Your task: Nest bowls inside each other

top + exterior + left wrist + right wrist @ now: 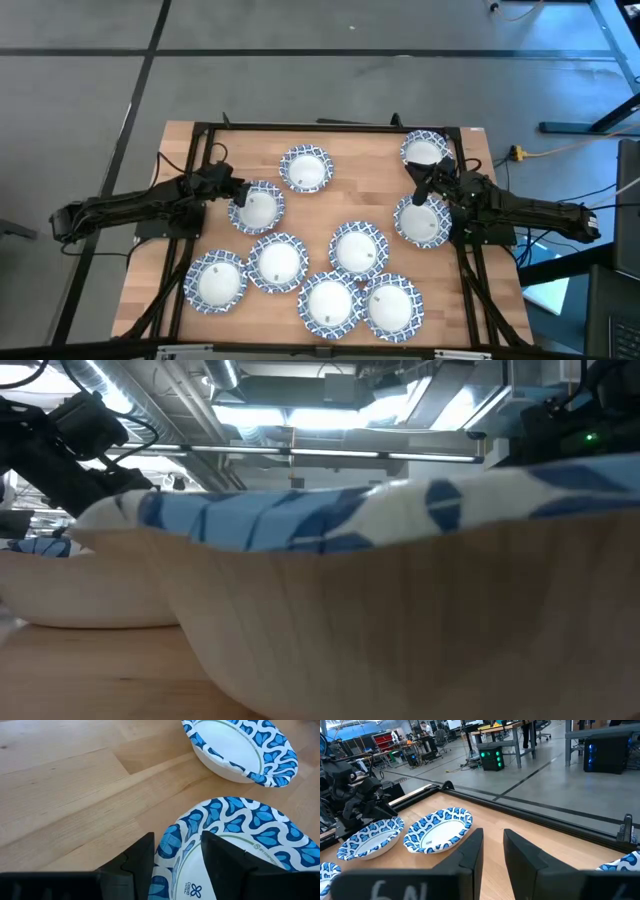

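Observation:
Nine bowls with white insides and blue-and-white rims sit upright on the wooden table (180,150). My left gripper (234,196) is low at the left rim of one bowl (258,208). In the left wrist view it is open (177,857), one finger outside the rim and one over the white inside. My right gripper (420,186) hovers between the far-right bowl (425,152) and the bowl nearer the front (422,222). A narrow gap shows between its fingers (493,847), and nothing is in it. My left gripper straddles the bowl's left rim (167,845), one finger (142,862) outside and the other finger (225,860) inside, slanting down from the table's left. The bowl rests on the table. Whether either finger touches the rim, I cannot tell.
Five more bowls crowd the near half of the table, around the bowl (358,248), and one fills the low view (400,590). Another bowl (306,168) sits beyond the left gripper (240,747). Bare wood lies along the far edge and far-left corner. A black frame rims the table.

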Robot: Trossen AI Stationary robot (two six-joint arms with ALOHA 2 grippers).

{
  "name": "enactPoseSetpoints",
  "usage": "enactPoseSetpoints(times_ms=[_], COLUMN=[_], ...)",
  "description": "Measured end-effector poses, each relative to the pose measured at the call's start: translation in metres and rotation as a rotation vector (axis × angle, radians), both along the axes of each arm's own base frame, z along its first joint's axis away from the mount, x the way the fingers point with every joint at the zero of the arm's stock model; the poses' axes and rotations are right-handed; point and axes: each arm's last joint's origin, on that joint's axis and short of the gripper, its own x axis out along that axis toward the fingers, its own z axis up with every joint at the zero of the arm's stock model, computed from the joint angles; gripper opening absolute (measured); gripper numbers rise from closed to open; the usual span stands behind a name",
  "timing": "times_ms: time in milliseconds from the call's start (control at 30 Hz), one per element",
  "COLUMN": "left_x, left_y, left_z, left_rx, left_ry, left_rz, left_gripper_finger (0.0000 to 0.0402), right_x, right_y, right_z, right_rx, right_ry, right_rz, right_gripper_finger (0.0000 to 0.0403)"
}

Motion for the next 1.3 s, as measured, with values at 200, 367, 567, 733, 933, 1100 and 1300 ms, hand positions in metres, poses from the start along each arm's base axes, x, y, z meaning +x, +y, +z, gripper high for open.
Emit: enactPoseSetpoints(times_ms=[200, 367, 567, 733, 933, 1100, 1300], left_x=[0.0, 0.0, 0.0, 0.0, 0.0, 0.0, 0.0], left_y=[0.0, 0.0, 0.0, 0.0, 0.0, 0.0, 0.0], left_z=[0.0, 0.0, 0.0, 0.0, 0.0, 0.0, 0.0], left_rx=[0.0, 0.0, 0.0, 0.0, 0.0, 0.0, 0.0], left_ry=[0.0, 0.0, 0.0, 0.0, 0.0, 0.0, 0.0], left_rz=[0.0, 0.0, 0.0, 0.0, 0.0, 0.0, 0.0], left_gripper_finger=[0.0157, 0.0157, 0.0157, 0.0157, 0.0157, 0.0157, 0.0157], right_x=[0.0, 0.0, 0.0003, 0.0001, 0.0001, 0.0001, 0.0], right_y=[0.0, 0.0, -0.0001, -0.001, -0.001, -0.001, -0.0011], right_z=[0.0001, 0.0001, 0.0015, 0.0033, 0.0031, 0.0032, 0.0033], right_rx=[0.0, 0.002, -0.002, -0.009, -0.052, -0.088, -0.157], right_ry=[0.0, -0.002, -0.018, -0.035, 0.002, 0.03, 0.085], right_rz=[0.0, 0.0, 0.0, -0.018, -0.011, -0.007, -0.004], right_gripper_finger=[0.0077, 0.0077, 0.0077, 0.0077, 0.0077, 0.0077, 0.0077])
